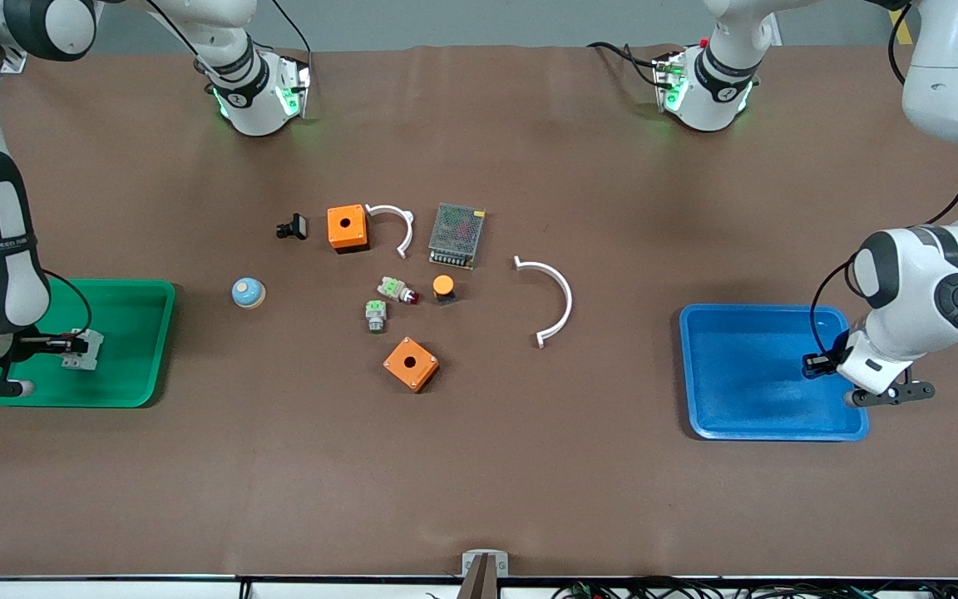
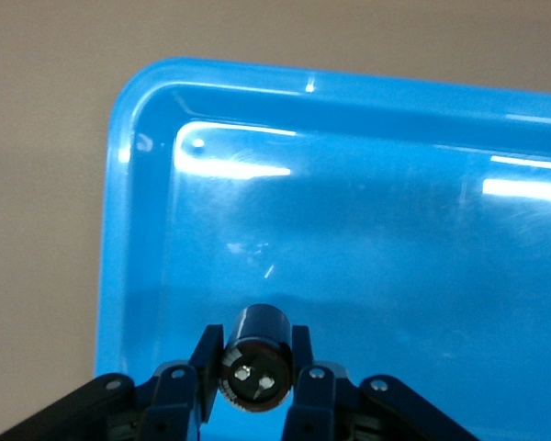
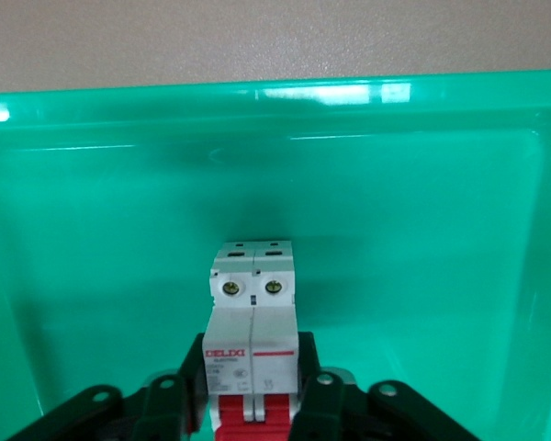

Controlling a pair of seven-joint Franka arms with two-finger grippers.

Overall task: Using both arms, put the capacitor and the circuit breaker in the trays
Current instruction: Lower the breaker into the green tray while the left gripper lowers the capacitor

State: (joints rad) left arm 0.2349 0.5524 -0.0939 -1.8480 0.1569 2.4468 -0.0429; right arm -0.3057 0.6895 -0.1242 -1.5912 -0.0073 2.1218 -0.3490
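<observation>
Holding capacitor point(image 2: 254, 356) over blue tray point(image 2: 138, 230); circuit breaker point(image 3: 254, 331) apparently over green tray point(image 3: 92, 230).

Left gripper point(image 2: 255, 381) low (jaws clamped); right gripper point(image 3: 254, 390) low too (jaws opening), wrists bent.

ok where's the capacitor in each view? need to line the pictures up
Front view: capacitor held in the left gripper over the blue tray, at the tray's edge toward the left arm's end.
Left wrist view: capacitor between the fingers, over the tray.
Right wrist view: not in it.
Shared landmark: the blue tray.
</observation>
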